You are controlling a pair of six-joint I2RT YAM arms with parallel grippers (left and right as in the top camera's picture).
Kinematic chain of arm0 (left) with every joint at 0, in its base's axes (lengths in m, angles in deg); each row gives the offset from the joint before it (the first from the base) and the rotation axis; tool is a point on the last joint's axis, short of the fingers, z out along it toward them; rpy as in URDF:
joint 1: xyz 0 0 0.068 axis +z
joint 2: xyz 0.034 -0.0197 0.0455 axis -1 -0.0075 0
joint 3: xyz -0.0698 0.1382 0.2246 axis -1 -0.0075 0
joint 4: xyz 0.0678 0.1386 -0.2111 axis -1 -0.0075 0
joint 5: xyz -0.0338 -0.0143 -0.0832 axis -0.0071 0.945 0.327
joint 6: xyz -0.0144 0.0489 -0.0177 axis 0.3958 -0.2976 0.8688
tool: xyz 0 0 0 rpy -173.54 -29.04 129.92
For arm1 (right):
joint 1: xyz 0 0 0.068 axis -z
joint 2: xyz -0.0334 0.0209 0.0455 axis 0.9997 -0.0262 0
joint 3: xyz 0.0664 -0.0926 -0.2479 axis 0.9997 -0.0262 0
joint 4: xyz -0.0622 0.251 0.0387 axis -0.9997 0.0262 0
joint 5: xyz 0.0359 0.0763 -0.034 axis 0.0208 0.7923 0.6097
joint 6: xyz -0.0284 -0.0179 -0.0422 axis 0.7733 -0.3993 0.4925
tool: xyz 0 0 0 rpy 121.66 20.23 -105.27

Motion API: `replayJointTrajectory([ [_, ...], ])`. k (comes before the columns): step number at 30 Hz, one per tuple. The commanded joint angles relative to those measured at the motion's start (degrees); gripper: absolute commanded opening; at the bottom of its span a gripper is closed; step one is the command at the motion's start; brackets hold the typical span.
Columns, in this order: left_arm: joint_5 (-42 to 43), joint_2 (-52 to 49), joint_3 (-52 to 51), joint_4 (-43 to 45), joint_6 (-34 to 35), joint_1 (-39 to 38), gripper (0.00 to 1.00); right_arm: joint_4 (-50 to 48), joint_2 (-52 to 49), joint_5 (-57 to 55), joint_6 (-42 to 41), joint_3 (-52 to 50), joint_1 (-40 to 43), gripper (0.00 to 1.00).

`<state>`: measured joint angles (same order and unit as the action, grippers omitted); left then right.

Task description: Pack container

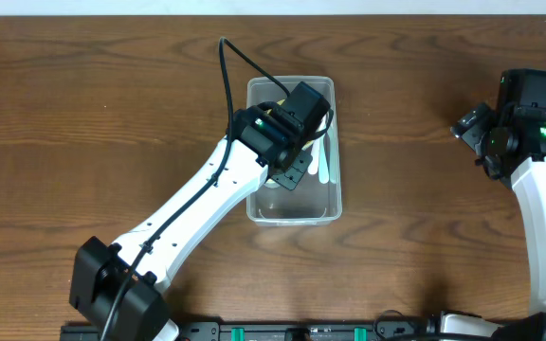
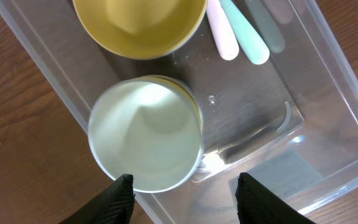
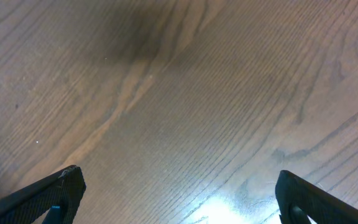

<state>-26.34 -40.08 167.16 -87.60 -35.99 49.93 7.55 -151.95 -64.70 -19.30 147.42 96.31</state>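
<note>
Dark wood-grain bench (image 1: pixel 83 114) fills the overhead view, and the container (image 1: pixel 294 216) sits near its middle, long side running away from the robot. The left arm reaches diagonally across it, so the left end effector (image 2: pixel 185 196) hangs just above the container's far part. It is released: its two black fingers (image 2: pixel 122 198) stand apart with nothing clamped between them. Just below it a pale bowl (image 2: pixel 145 134) lies on top of a yellow cup in the container against the left wall, a yellow bowl (image 2: pixel 138 25) next to it. Two utensil handles (image 2: pixel 247 37), pink and teal, lie side by side beside the yellow bowl. Well apart at the bench's right edge, the right end effector (image 3: pixel 179 177) is spread wide over bare wood, holding nothing
</note>
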Motion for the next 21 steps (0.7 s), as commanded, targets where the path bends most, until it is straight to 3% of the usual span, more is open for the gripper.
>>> replayJointTrajectory([
  [1,-0.1,-0.1,-0.4,0.2,-0.6,0.0,0.54,0.0,0.0,-1.0,-0.7,0.7,0.1,0.99],
  [11,-0.1,2.6,3.9,-2.3,0.4,1.5,0.56,0.0,0.0,-1.0,-0.7,0.7,0.1,0.99],
  [18,-0.5,12.2,5.7,-3.3,6.8,9.2,0.82,0.0,0.0,-1.0,-0.7,0.7,0.1,0.99],
  [21,-0.5,17.1,5.7,-4.5,9.7,14.4,0.98,0.0,0.0,-1.0,-0.7,0.7,0.1,0.99],
])
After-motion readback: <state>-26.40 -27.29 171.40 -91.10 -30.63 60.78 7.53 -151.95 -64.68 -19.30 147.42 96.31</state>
